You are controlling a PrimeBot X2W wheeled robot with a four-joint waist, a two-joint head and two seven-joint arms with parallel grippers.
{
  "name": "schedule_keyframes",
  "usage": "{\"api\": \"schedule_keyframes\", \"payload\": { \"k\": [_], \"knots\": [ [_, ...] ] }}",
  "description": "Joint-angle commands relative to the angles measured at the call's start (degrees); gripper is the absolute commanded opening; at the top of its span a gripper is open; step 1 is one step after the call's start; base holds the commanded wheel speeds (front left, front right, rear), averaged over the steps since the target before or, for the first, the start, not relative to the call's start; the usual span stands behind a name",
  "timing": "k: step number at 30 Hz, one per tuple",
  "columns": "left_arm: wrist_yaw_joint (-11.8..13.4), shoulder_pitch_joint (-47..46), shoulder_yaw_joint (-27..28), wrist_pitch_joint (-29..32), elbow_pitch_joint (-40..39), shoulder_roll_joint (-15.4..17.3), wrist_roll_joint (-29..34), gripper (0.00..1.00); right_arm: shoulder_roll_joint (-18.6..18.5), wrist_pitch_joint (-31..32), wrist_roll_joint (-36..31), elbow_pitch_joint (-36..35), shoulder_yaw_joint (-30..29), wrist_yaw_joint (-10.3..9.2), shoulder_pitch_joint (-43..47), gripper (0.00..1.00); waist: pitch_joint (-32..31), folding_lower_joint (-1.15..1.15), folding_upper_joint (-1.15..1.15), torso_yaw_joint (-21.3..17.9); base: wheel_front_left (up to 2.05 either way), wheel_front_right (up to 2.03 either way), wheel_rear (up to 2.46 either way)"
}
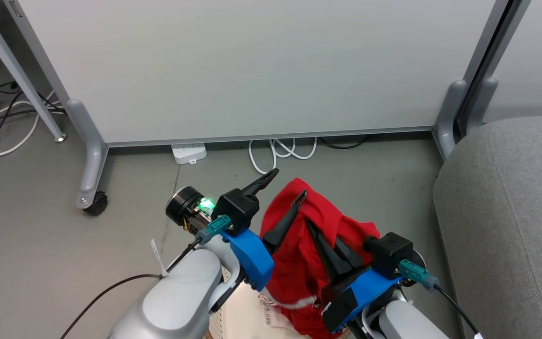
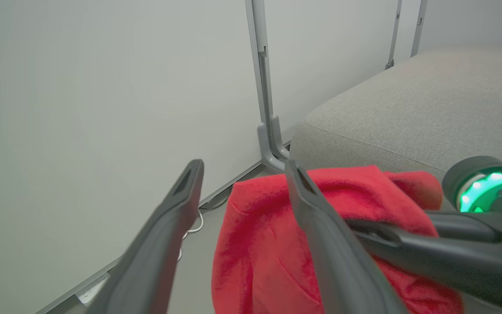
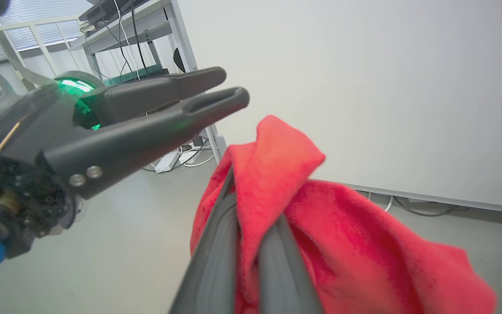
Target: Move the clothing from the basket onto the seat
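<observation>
Red clothing (image 1: 294, 263) pinched in clenched right gripper (image 1: 322, 230), left gripper (image 1: 288, 183) spread empty, barcode tag (image 1: 267, 316) unreadable, grey floor (image 1: 40, 245), white partition (image 1: 252, 70), grey seat (image 1: 511, 212)

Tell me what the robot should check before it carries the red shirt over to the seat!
1. Right hand shut on the shirt: ok, both fingers pinch the cloth.
2. Left hand open and holding nothing: ok.
3. Left hand clear of the shirt: cannot tell; one finger overlaps the cloth.
4. Seat bare where it can be seen: ok.
5. Way from shirt to seat free: ok, nothing stands between them.
6. Shirt's lower end hanging free: cannot tell, it is hidden.
</observation>
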Motion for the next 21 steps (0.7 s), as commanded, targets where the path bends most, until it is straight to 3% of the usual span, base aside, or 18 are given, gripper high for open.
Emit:
{"api": "schedule_keyframes", "payload": {
  "k": [1,21],
  "knots": [
    [-0.2,0.5,0.4,-0.3,0.1,0.0,0.3,1.00,-0.2,-0.3,-0.4,0.2,-0.3,-0.02,0.7,0.00,0.1,0.00,0.00,-0.1,0.00,0.00,0.00],
    [-0.6,-2.3,1.0,-0.3,0.1,0.6,1.3,1.00,-0.2,-0.3,-4.7,-0.3,-7.8,-0.02,-2.2,0.00,5.9,0.00,0.00,-5.7,0.00,0.00,0.00]
  ]
}}
